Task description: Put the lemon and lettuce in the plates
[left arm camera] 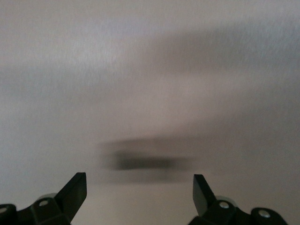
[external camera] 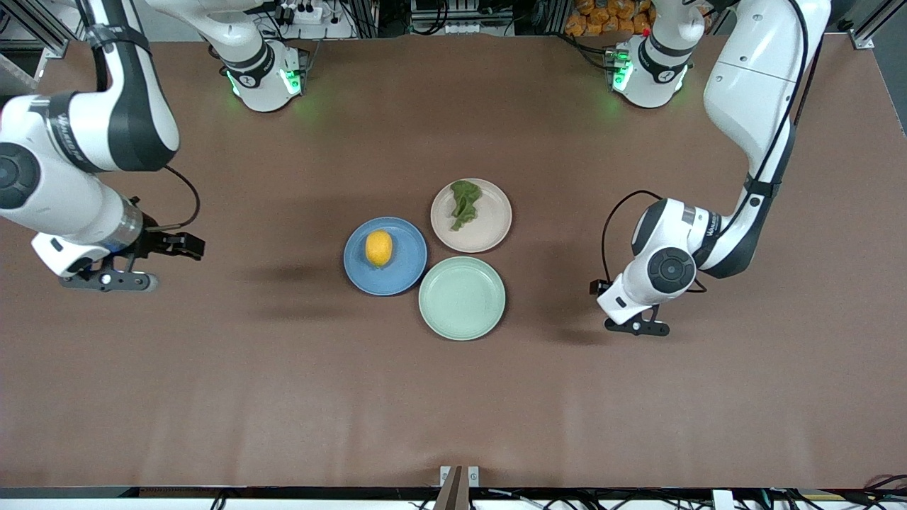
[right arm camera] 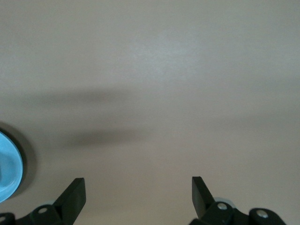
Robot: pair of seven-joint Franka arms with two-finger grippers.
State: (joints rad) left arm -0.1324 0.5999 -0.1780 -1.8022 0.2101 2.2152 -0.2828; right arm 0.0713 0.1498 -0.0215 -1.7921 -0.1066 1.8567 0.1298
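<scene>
Currently listed: small oval yellow-orange lemon (external camera: 379,248), firm, waxy, prone to roll, best pinched across its middle, lying in round matte blue plate (external camera: 407,272). Dark-green ruffled lettuce leaf (external camera: 465,202), limp, light, taken at its thick rib, in beige-pink plate (external camera: 492,230). My left gripper (left arm camera: 139,187) and right gripper (right arm camera: 138,187) spread, empty, over bare brown table (external camera: 212,382).

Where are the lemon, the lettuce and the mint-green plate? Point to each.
lemon (external camera: 379,248), front view, middle of the fruit.
lettuce (external camera: 465,202), front view, middle of the leaf.
mint-green plate (external camera: 462,298), front view, bare centre.
</scene>
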